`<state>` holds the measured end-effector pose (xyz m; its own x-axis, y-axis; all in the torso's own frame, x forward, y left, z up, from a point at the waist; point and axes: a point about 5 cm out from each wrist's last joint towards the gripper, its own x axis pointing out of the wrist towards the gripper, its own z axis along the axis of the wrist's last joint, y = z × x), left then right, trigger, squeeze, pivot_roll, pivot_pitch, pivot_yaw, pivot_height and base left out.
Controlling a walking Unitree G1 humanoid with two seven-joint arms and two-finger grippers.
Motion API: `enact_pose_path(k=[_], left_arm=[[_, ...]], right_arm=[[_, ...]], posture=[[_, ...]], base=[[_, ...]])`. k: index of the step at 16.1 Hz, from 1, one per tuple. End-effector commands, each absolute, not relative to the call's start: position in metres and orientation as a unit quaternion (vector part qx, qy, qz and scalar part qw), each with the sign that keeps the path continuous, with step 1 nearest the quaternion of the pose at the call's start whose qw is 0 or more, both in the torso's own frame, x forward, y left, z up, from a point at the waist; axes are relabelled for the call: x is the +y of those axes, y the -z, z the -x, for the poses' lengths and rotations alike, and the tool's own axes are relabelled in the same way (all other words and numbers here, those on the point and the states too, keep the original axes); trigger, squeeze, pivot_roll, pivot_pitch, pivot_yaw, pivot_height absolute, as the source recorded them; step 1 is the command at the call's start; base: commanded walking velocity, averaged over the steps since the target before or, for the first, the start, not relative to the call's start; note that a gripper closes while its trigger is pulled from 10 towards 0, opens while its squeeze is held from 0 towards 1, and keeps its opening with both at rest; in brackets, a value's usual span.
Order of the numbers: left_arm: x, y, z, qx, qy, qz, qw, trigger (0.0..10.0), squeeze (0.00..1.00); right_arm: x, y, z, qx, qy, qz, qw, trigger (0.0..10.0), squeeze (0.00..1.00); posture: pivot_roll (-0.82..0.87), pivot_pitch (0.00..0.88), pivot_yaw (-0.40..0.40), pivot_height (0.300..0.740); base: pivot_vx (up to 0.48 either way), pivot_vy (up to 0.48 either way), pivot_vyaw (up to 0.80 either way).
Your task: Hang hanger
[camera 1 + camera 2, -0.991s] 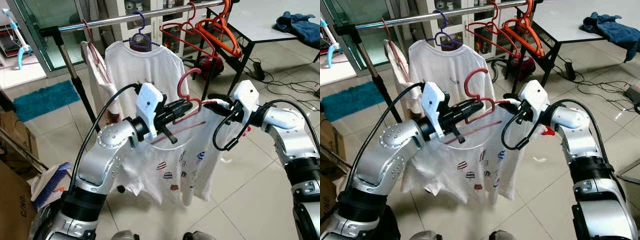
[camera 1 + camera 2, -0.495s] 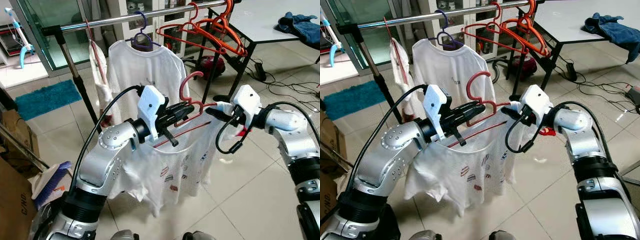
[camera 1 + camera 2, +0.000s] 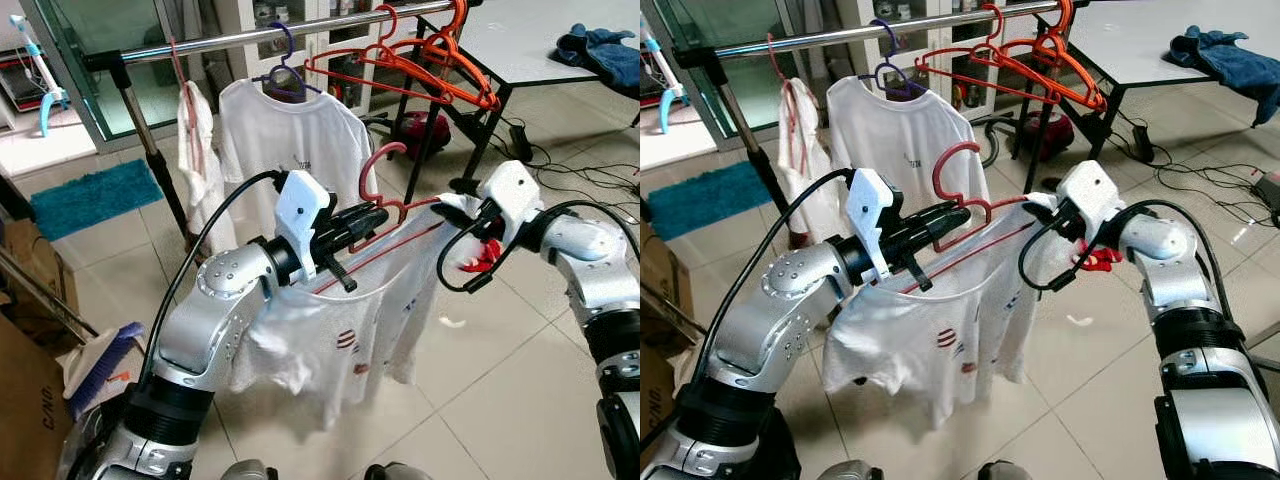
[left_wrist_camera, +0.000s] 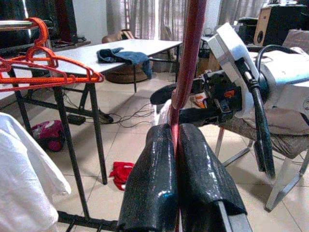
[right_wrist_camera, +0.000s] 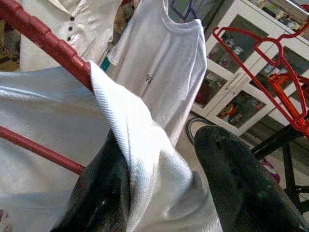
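Red hanger: the red hanger (image 3: 378,190) is in the air in front of the rail (image 3: 250,38), lower than it, with its hook up. It is not on the rail yet.
Shirt on it: a white shirt with small pictures (image 3: 340,330) hangs from the red hanger, below it.
Left gripper: the left gripper (image 3: 362,222) has its two black fingers (image 4: 161,179) pressed together on the red hanger's neck, just under the hook.
Right gripper: the right gripper (image 3: 455,205) is at the far end of the red hanger. Its fingers (image 5: 236,179) are spread, with the shirt's edge lying between them and against one finger.
What changed: a moment ago the shirt hung long and flat. Now it is pulled up and bunched on the side of the right gripper. The right gripper has moved out along the hanger.
What that means: I think the shirt is still being pulled into place on the hanger. Lifting the hook onto the rail is still to come.
On the rail, counted: one purple hanger (image 3: 283,75) with a plain white shirt (image 3: 290,150), and one thin red hanger with a white top (image 3: 195,130) beside it. There is also a bunch of orange hangers (image 3: 420,65); I cannot count them.
Farther off: a table (image 3: 520,40) stands past the rail's end with one blue cloth (image 3: 600,45) on it.
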<state>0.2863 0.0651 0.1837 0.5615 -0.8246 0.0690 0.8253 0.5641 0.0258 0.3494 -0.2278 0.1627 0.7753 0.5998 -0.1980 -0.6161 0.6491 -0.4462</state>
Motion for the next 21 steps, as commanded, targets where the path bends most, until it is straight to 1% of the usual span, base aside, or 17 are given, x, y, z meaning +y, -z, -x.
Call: enact_pose_path(k=[1,5,12,14,15,16,17,18,20,21], left_arm=[[0.067,-0.194,-0.287,-0.058,0.464,0.001,0.884,10.0,0.0],[0.067,-0.194,-0.288,-0.058,0.462,0.001,0.885,10.0,0.0],[0.068,-0.192,-0.287,-0.056,0.462,-0.001,0.885,10.0,0.0],[0.068,-0.191,-0.286,-0.054,0.462,-0.002,0.885,10.0,0.0],[0.068,-0.191,-0.286,-0.053,0.462,-0.002,0.885,10.0,0.0],[0.068,-0.191,-0.286,-0.053,0.462,-0.002,0.885,10.0,0.0],[0.069,-0.191,-0.287,-0.052,0.461,-0.003,0.886,10.0,0.0],[0.069,-0.191,-0.287,-0.052,0.461,-0.004,0.886,10.0,0.0],[0.069,-0.191,-0.287,-0.052,0.462,-0.004,0.886,10.0,0.0],[0.068,-0.191,-0.286,-0.052,0.462,-0.003,0.885,10.0,0.0]], right_arm=[[-0.228,-0.174,-0.353,0.0,-0.333,0.249,0.91,0.0,0.0],[-0.228,-0.175,-0.354,0.0,-0.335,0.221,0.916,0.0,0.0],[-0.234,-0.189,-0.359,-0.02,-0.308,0.128,0.942,0.0,0.0],[-0.231,-0.171,-0.347,0.037,-0.367,0.129,0.92,0.0,0.0],[-0.23,-0.163,-0.342,0.057,-0.384,0.143,0.91,9.4,0.0],[-0.23,-0.16,-0.34,0.062,-0.387,0.147,0.908,8.9,0.0],[-0.232,-0.159,-0.34,0.066,-0.379,0.148,0.911,8.6,0.0],[-0.234,-0.161,-0.34,0.067,-0.379,0.147,0.911,10.0,0.0],[-0.236,-0.165,-0.338,0.064,-0.387,0.159,0.906,10.0,0.0],[-0.236,-0.167,-0.337,0.065,-0.393,0.166,0.902,10.0,0.07]], posture=[[0.04,0.0,0.02,0.74],[0.04,0.0,0.021,0.74],[0.04,0.0,0.017,0.74],[0.04,0.0,0.02,0.74],[0.04,0.0,0.021,0.74],[0.04,0.0,0.021,0.74],[0.04,0.0,0.022,0.74],[0.04,0.0,0.024,0.74],[0.04,0.0,0.024,0.74],[0.03,0.0,0.023,0.74]], base=[[0.0,0.0,0.0],[0.0,0.0,0.0],[0.0,0.0,0.0],[0.0,0.0,0.0],[0.0,0.0,0.0],[0.0,0.0,0.0],[0.0,0.0,0.0],[0.0,0.0,0.0],[0.0,0.0,0.0],[0.0,0.0,0.0]])
